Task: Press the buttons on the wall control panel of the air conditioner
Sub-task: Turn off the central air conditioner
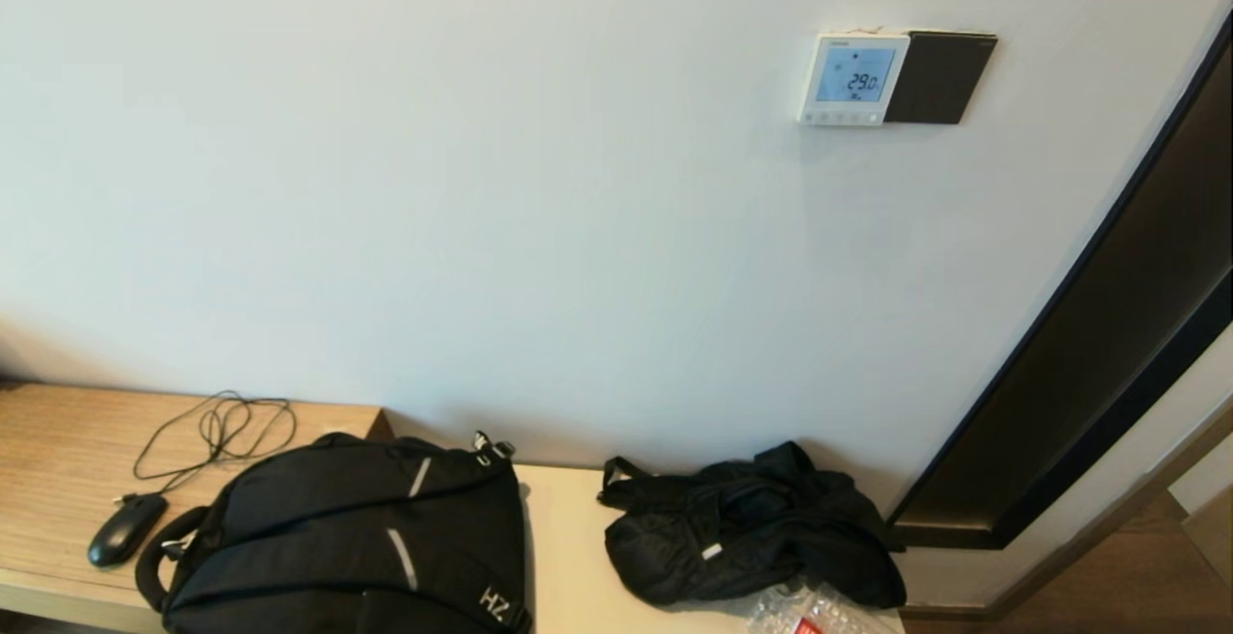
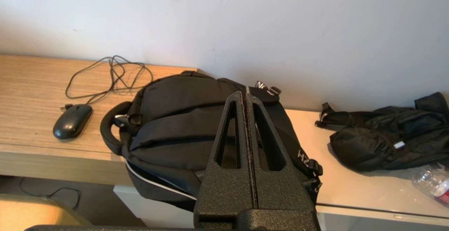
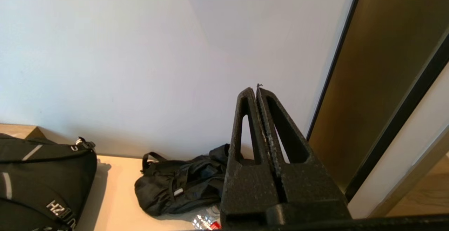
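The white wall control panel (image 1: 852, 79) hangs high on the wall at the right in the head view. Its screen is lit pale blue and reads 29.0. The row of tiny white buttons (image 1: 841, 118) runs along its lower edge. Neither gripper shows in the head view. My left gripper (image 2: 244, 96) is shut and empty, held back in front of the black backpack (image 2: 182, 122). My right gripper (image 3: 255, 90) is shut and empty, facing the bare wall near the dark door frame (image 3: 372, 83). The panel is out of both wrist views.
A plain dark-brown square panel (image 1: 939, 77) sits right beside the white one. Below, the bench (image 1: 58, 461) holds a black mouse (image 1: 127, 528) with its cable, the backpack (image 1: 356, 538), a crumpled black bag (image 1: 751, 523) and a plastic bottle (image 1: 809, 610). The dark door frame (image 1: 1108, 326) runs along the right.
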Motion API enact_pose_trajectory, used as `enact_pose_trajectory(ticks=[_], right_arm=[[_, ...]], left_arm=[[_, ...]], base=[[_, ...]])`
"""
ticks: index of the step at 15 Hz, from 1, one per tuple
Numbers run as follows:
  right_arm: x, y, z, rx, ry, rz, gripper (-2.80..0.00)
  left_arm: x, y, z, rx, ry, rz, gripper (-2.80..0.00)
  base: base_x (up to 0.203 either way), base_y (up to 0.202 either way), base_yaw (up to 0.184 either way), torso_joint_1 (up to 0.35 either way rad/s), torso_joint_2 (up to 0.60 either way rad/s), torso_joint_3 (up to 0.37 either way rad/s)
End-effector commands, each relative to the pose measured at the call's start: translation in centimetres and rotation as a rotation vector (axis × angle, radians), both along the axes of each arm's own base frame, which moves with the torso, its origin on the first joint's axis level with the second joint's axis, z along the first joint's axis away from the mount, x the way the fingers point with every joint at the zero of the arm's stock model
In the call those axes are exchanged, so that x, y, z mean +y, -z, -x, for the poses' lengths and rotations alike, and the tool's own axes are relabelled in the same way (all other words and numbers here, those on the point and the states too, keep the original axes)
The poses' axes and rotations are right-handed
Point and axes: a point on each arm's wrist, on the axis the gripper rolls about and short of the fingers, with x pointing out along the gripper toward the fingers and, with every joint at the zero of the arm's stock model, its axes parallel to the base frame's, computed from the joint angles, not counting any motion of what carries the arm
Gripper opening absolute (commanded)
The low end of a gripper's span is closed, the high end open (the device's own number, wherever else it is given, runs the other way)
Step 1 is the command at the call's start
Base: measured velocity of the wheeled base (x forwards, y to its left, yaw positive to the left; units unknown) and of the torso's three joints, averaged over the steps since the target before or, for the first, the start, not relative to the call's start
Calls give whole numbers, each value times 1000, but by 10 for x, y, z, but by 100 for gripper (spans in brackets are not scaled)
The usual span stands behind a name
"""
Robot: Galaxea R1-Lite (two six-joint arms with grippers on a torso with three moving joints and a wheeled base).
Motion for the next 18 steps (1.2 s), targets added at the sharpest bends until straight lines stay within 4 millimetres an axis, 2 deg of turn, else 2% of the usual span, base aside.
enact_pose_trajectory(ticks=[1,4,9,15,18], right_arm=[[0,-27,-28,72,7,-1,-280],[-2,-57,-65,99,9,-1,-280],[-27,-93,-151,181,-13,-96,-280],[-53,-107,-226,221,-39,-147,-280],[-61,-112,-266,235,16,-163,-280]], left_arm=[[0,0,0,-1,0,0,-280],[0,0,0,-1,0,0,-280],[0,0,0,-1,-1,0,-280],[0,0,0,-1,0,0,-280],[0,0,0,-1,0,0,-280]], base=[[0,0,0,0,0,0],[0,0,0,0,0,0],[0,0,0,0,0,0],[0,0,0,0,0,0],[0,0,0,0,0,0]])
